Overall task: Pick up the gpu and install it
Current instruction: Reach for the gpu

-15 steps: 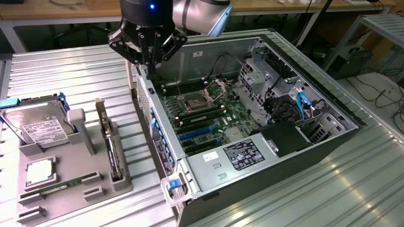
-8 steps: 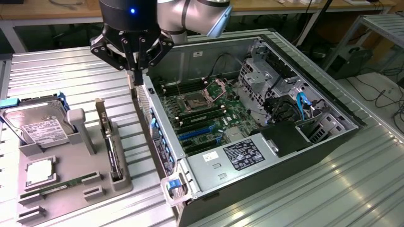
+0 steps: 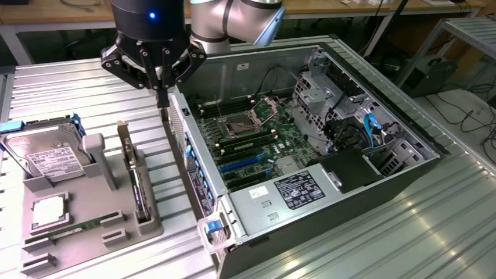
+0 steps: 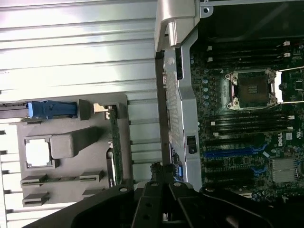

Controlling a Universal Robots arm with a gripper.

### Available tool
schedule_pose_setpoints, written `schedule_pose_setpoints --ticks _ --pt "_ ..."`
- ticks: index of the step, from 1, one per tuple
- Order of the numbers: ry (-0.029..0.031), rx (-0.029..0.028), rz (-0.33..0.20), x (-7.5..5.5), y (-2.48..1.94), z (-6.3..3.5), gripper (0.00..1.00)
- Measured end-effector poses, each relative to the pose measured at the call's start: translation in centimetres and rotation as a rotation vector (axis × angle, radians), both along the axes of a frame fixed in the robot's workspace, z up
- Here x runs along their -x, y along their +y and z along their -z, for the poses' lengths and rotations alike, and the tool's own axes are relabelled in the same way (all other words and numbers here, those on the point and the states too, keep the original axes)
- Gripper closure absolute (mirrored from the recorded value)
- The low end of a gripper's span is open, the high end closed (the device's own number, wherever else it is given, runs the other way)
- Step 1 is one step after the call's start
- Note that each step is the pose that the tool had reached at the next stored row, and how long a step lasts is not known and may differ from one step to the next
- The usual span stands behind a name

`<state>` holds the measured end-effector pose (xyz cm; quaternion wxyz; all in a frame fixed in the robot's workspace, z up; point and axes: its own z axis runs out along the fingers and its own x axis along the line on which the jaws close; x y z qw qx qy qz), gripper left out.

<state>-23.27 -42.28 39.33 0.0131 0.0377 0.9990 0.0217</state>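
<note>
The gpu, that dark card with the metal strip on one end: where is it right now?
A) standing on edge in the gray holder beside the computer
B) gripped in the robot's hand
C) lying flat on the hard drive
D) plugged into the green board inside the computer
A: the gpu stands on edge in a slot of the gray holder, while the hand hovers above, apart from it.

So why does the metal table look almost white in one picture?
Wrist view: light glares off the ribbed table, bleaching it, while the motherboard stays dim inside the case. Exterior view: light is even, and the table reads grey.
</note>
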Motion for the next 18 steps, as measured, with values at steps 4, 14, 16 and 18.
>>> schedule_pose_setpoints --ticks 4,14,16,18 --pt "0.0001 0.0001 0.0 0.5 -0.16 -0.01 0.89" --pt "0.0 0.0 0.0 1.8 -0.52 0.0 0.89" --pt "0.0 0.0 0.0 2.1 -0.61 0.0 0.89" --pt "0.0001 0.0001 0.0 2.3 -0.69 0.0 0.89"
